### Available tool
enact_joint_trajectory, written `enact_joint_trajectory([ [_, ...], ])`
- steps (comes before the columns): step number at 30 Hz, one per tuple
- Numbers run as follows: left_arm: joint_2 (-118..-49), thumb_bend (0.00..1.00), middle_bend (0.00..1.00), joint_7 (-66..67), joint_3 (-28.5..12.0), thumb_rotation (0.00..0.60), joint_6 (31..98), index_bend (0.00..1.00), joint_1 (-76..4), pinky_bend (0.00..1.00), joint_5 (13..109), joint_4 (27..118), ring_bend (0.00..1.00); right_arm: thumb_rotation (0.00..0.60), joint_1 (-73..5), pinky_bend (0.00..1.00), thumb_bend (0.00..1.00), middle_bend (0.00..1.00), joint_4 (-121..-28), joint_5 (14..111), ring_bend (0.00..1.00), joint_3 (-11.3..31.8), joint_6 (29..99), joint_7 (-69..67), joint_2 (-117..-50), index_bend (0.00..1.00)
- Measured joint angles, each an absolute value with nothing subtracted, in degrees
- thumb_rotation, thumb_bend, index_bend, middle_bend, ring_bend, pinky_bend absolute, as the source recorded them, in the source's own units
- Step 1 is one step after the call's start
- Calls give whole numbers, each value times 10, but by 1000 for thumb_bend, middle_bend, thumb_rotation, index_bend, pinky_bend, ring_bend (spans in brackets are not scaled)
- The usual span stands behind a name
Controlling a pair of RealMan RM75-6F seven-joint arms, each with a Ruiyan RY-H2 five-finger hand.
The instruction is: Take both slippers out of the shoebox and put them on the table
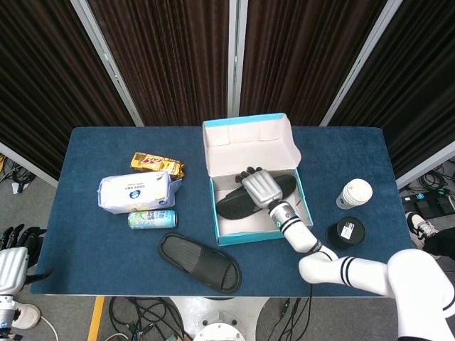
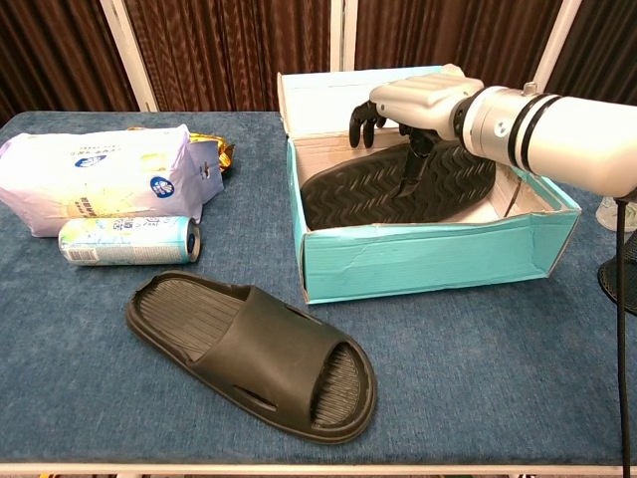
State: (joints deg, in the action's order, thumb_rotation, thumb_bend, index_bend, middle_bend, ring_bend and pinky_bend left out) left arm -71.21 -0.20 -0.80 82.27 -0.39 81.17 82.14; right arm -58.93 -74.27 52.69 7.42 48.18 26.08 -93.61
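- The right hand [image 2: 418, 100], silver-backed with black fingers, is inside the open turquoise cardboard shoebox [image 2: 428, 261]; its fingers [image 2: 412, 174] curl down and touch the ridged sole of the black rubber slipper in the box [image 2: 383, 189]. Whether they actually clasp the slipper or only rest on it cannot be told.
- That slipper lies sole-up inside the shoebox, running along its length, with the hand over its middle.
- The shoebox's white-lined lid stands open at the far side, behind the hand.
- The second black rubber slipper [image 2: 254, 354] lies strap-up on the blue cloth-covered table [image 2: 478, 378], in front of the shoebox and to its left, apart from it.
- Further left of the shoebox are a teal drink can [image 2: 124, 240] on its side, a white soft pack [image 2: 100, 179] and a gold snack wrapper [image 1: 157, 164].
- Right of the shoebox stand a white paper cup [image 1: 354, 193] and a black round disc [image 1: 345, 231].
- The left hand [image 1: 14, 256] hangs well left of the shoebox, off the table edge, fingers slightly spread, holding nothing.
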Motion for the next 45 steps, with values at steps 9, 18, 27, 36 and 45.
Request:
enact_joint_trajectory([
  [9, -718, 0, 156, -13, -8, 600, 819, 222, -6, 42, 812, 809, 51, 600, -569, 301, 16, 291, -770, 559, 205, 66, 524, 281, -937, 301],
  [18, -721, 0, 155, -19, -8, 600, 816, 223, -8, 42, 814, 803, 51, 600, -547, 225, 16, 291, -782, 592, 203, 67, 559, 296, -941, 294],
  [27, -723, 0, 156, -24, -8, 600, 813, 223, -8, 42, 813, 799, 51, 600, -537, 255, 19, 291, -785, 609, 209, 70, 554, 296, -944, 294],
  [36, -727, 0, 155, -28, -7, 600, 807, 223, -11, 42, 812, 792, 51, 600, -536, 281, 20, 291, -767, 601, 232, 74, 534, 304, -958, 293],
  [45, -730, 0, 156, -34, -8, 600, 803, 223, -12, 42, 809, 785, 51, 600, -555, 281, 21, 292, -709, 589, 234, 85, 494, 311, -999, 293],
])
